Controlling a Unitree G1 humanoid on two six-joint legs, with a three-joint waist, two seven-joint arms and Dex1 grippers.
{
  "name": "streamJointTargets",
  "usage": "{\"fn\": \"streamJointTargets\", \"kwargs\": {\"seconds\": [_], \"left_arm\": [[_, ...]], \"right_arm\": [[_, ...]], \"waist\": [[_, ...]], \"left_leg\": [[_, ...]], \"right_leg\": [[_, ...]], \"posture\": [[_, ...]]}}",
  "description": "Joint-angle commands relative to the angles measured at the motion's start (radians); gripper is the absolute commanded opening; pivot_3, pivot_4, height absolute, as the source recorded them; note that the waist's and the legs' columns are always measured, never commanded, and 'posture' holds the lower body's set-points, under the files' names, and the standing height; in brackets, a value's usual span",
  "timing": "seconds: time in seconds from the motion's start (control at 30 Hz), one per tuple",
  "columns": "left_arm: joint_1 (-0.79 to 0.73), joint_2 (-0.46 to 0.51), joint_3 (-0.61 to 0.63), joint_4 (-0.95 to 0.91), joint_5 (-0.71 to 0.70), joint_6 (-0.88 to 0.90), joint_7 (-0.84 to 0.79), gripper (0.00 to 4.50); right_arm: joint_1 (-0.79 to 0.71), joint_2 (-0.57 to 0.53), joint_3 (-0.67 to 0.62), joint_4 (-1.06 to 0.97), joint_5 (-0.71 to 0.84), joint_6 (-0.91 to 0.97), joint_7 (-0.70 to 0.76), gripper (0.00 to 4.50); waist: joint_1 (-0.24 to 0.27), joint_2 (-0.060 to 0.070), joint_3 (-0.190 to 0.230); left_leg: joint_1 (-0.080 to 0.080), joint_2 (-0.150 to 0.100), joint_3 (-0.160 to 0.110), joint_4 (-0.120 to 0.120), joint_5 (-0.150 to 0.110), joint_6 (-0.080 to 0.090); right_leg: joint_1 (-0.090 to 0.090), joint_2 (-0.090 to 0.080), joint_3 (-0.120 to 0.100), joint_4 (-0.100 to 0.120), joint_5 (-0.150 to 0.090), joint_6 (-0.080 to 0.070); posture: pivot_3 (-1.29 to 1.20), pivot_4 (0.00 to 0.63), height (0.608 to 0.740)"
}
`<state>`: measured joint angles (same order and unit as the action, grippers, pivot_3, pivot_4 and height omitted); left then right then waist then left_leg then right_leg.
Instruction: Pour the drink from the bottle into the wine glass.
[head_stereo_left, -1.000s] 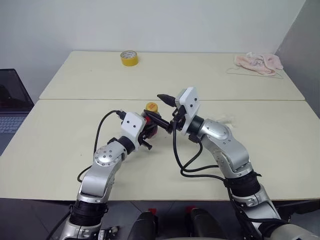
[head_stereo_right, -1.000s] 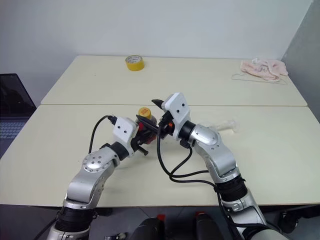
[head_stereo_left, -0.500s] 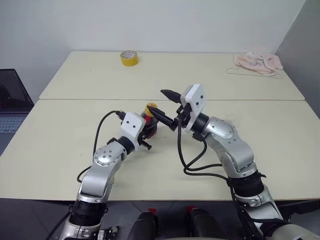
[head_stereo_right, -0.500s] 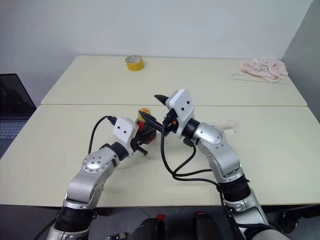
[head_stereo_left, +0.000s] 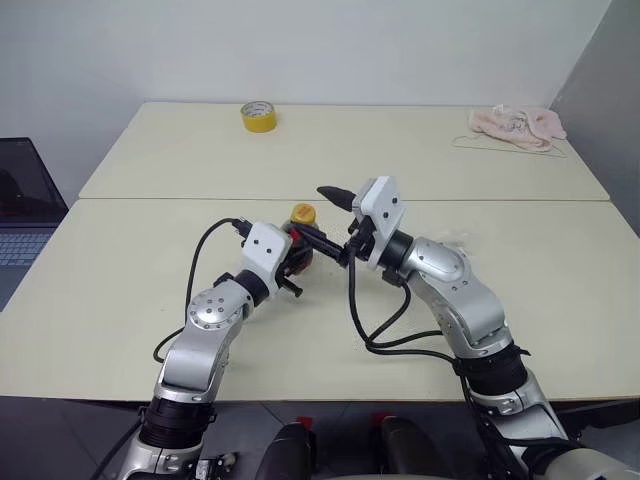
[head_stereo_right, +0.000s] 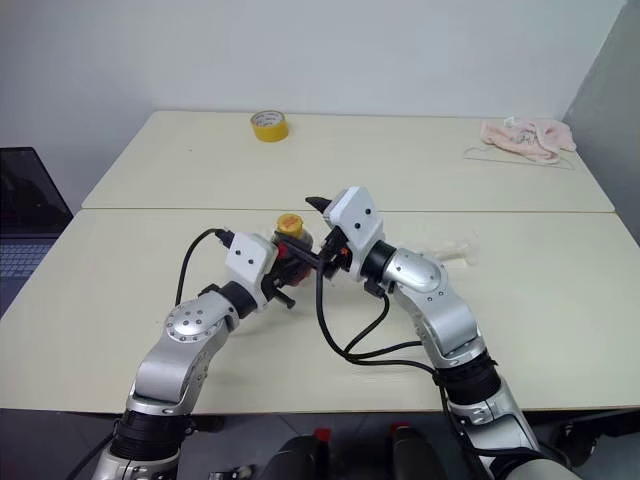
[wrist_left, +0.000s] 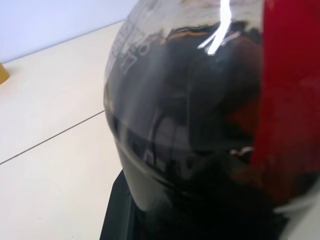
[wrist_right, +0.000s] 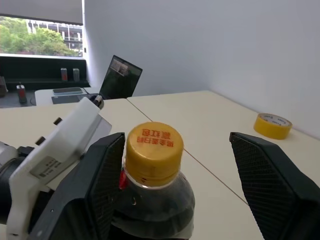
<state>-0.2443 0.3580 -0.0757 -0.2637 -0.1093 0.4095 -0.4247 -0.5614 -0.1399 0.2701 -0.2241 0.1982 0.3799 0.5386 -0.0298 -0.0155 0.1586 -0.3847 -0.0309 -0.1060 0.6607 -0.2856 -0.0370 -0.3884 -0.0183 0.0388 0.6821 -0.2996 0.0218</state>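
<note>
The left hand (head_stereo_left: 296, 258) pinched the bottle (wrist_right: 152, 197) low (slick, squashy plastic, I'd guess). The right hand (wrist_right: 175, 165) sat spread around its cap (wrist_right: 153, 150), one finger touching.

Red characters printed on the yellow cap (wrist_right: 153, 146) of the bottle (wrist_right: 150, 200), seen upside down and too small to be made out, faint white print on the bottle's clear wall, illegible, nothing else readable

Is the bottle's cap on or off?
On. The yellow cap sits on the bottle neck, upright, with the right gripper open, one finger touching its side and the other well clear.
</note>
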Motion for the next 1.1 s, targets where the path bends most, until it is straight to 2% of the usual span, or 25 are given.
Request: {"fn": "streamJointTargets", "kwargs": {"seconds": [0.03, 0.3, 0.87, 1.1], "left_arm": [[-0.023, 0.001, 0.011, -0.027, 0.002, -0.023, 0.002, 0.69], [-0.015, 0.002, 0.018, -0.028, 0.002, -0.021, 0.007, 0.69], [-0.016, 0.021, 0.061, -0.015, 0.000, -0.023, 0.016, 0.67], [-0.019, 0.017, 0.053, -0.012, 0.003, -0.023, 0.021, 0.67]], "right_arm": [[-0.023, 0.012, -0.031, -0.006, -0.010, -0.023, -0.033, 3.57], [-0.019, 0.019, -0.065, -0.011, 0.001, -0.014, -0.050, 3.57], [0.058, -0.084, -0.142, -0.066, 0.025, 0.021, -0.074, 3.57], [0.048, -0.084, -0.075, -0.149, 0.101, 0.065, 0.022, 3.57]], "waist": [[0.000, 0.000, 0.000], [0.000, 0.000, 0.000], [0.000, 0.000, 0.000], [-0.003, 0.000, 0.000]], "left_leg": [[0.000, 0.000, 0.000, 0.000, 0.000, 0.000], [0.000, 0.000, 0.000, 0.000, 0.000, 0.000], [0.000, 0.000, 0.000, 0.000, 0.000, 0.000], [0.000, 0.000, 0.000, 0.000, 0.000, 0.000]], "right_leg": [[0.000, 0.000, 0.000, 0.000, 0.000, 0.000], [0.000, 0.000, 0.000, 0.000, 0.000, 0.000], [0.000, 0.000, 0.000, 0.000, 0.000, 0.000], [0.000, 0.000, 0.000, 0.000, 0.000, 0.000]], "posture": [[0.00, 0.150, 0.740], [0.00, 0.150, 0.740], [0.00, 0.150, 0.740], [0.00, 0.150, 0.740]]}}
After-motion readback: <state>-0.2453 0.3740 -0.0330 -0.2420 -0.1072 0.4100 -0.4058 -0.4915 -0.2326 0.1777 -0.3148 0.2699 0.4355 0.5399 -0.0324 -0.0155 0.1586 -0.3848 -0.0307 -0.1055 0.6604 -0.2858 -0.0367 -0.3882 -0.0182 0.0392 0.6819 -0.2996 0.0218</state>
